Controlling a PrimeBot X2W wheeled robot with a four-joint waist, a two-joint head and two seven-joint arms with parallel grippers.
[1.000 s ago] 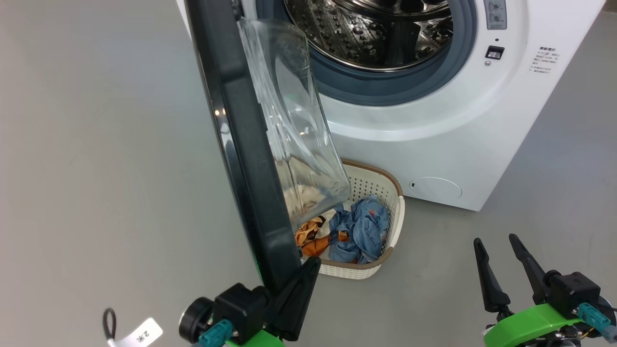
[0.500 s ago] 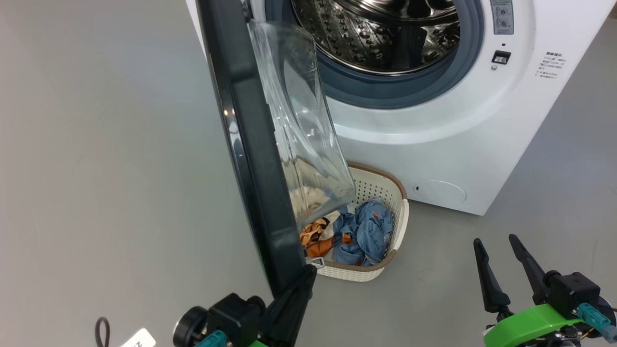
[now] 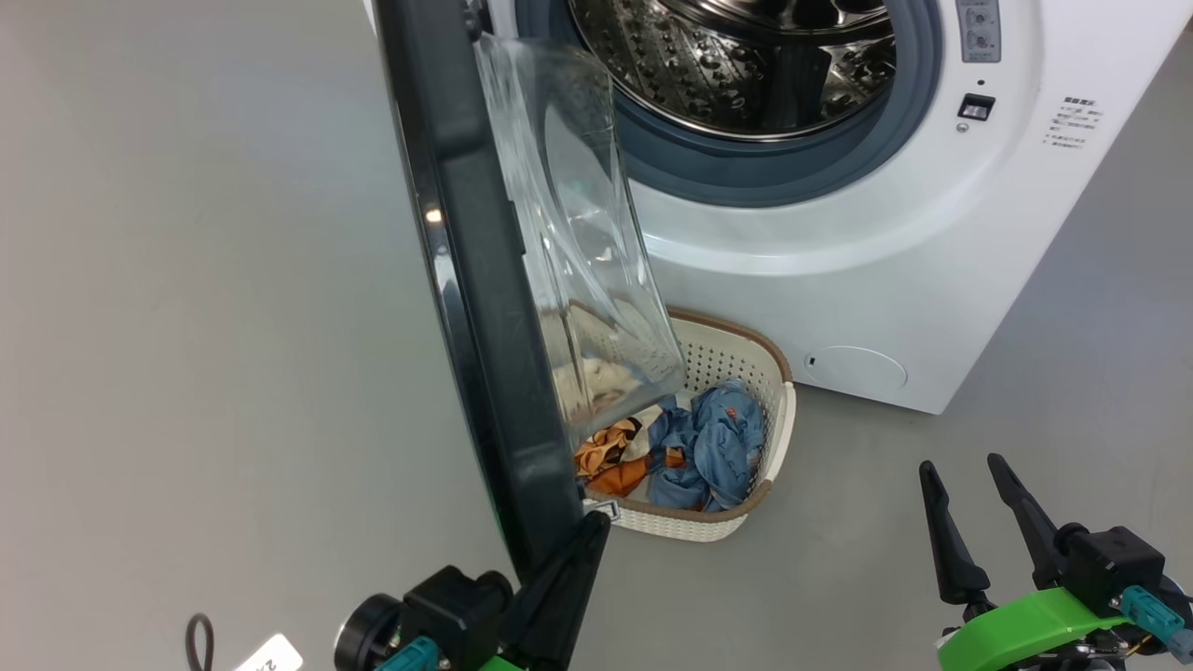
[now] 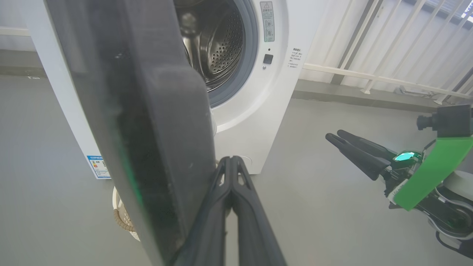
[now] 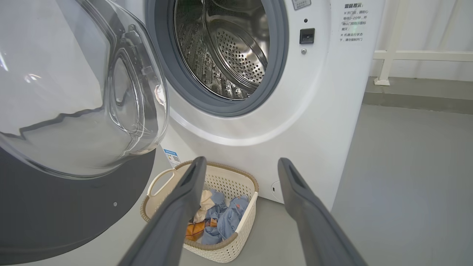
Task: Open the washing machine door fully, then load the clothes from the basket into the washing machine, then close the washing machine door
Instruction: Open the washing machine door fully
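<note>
The washing machine (image 3: 839,233) stands with its steel drum (image 3: 736,56) exposed. The washing machine door (image 3: 485,326) hangs partly open, seen edge-on, its glass bowl (image 3: 578,233) facing the drum. My left gripper (image 3: 595,524) is shut with nothing held, its joined fingers (image 4: 231,162) lying against the lower inner edge of the door's black rim (image 4: 147,111). Below the door sits the basket (image 3: 778,410), holding the clothes: a blue garment (image 3: 708,447) and a cream and orange one (image 3: 610,457). My right gripper (image 3: 969,475) is open, off to the right above the floor, facing the basket (image 5: 236,242).
Grey floor lies all around the machine, with wide room on its left and right. A white railing (image 4: 369,55) runs behind on the right. A blue label (image 4: 97,166) marks the machine's lower corner. A small white tag (image 3: 270,652) lies by my left arm.
The head view has shifted a little. My left gripper stays shut against the door's lower rim and sits lower in the picture. The right gripper has not moved.
</note>
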